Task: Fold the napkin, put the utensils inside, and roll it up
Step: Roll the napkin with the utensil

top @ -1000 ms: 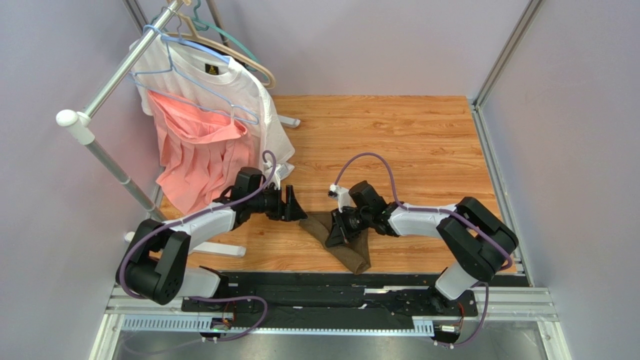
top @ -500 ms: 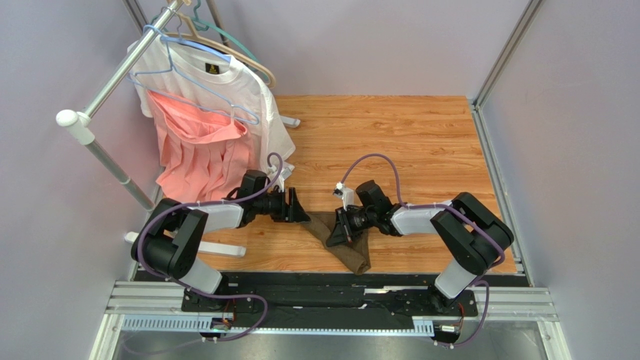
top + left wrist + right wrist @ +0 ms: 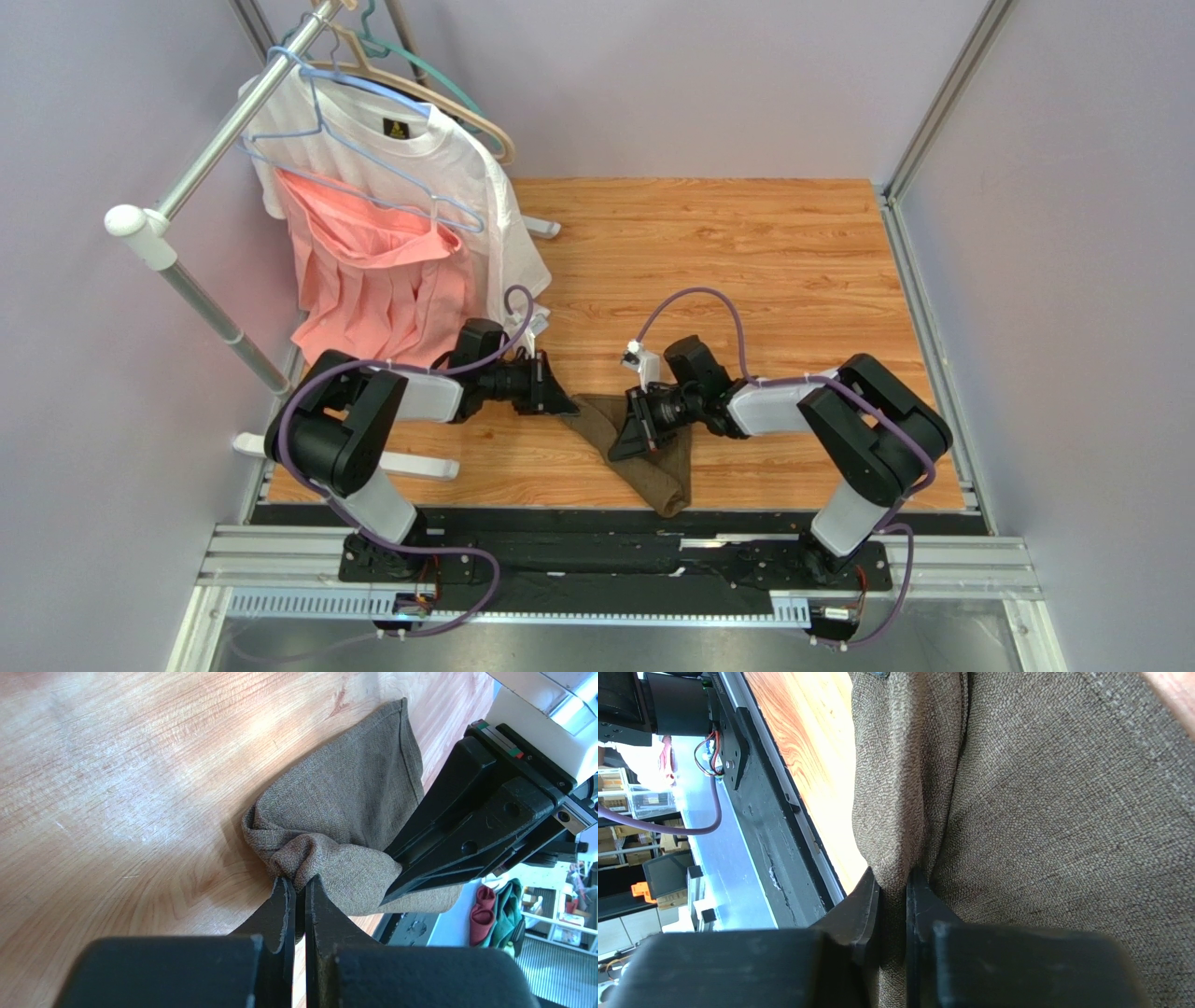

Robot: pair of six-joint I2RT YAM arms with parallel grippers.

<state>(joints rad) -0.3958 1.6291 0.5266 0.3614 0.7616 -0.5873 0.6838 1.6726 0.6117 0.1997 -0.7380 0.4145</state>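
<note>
The dark olive-brown napkin (image 3: 654,462) lies bunched on the wooden table near its front edge, between my two arms. My left gripper (image 3: 568,403) is at the cloth's left corner. In the left wrist view that gripper (image 3: 296,880) is shut, pinching a small gathered fold of the napkin (image 3: 344,805). My right gripper (image 3: 631,434) holds the cloth's middle. In the right wrist view its tips (image 3: 892,882) are shut on a ridge of the napkin (image 3: 1046,812), with fabric filling the right half of the frame. The utensils are out of view.
A clothes rack (image 3: 183,238) stands at the back left with a white T-shirt (image 3: 421,154) and a pink garment (image 3: 372,294) hanging close behind my left arm. A black rail (image 3: 617,539) runs along the table's near edge. Grey walls close in both sides.
My left gripper was open beside the napkin's left corner and has now shut on it. The left arm's elbow has swung in toward the table. The right arm holds its grip almost unmoved.
</note>
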